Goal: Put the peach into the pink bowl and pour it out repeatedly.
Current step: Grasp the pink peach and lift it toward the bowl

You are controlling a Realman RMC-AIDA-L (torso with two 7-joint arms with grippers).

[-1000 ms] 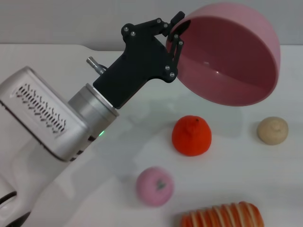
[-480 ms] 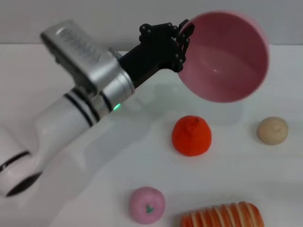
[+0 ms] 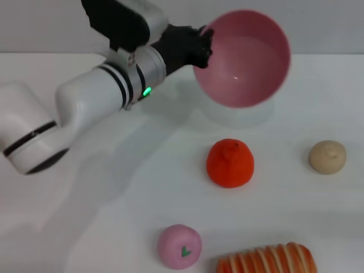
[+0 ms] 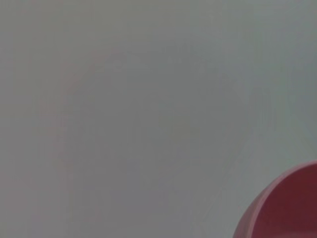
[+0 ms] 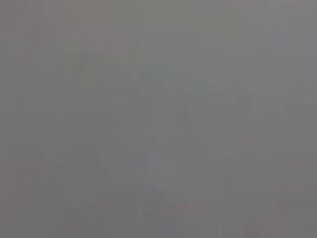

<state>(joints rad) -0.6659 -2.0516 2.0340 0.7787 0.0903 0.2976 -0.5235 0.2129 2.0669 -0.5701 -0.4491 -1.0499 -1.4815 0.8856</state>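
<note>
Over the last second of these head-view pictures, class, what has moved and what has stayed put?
The left gripper, jaws shut on the pink bowl, swung it back and to the left, the arm rotating. The peach rolled nearer the camera, then settled. The orange-red fruit, beige ball and striped toy stayed put.

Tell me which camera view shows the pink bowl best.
The head view: the whole pink bowl shows there, tilted and empty, its rim held by the left hand. The left wrist view catches only a corner of the rim; the right wrist view shows none of it.
</note>
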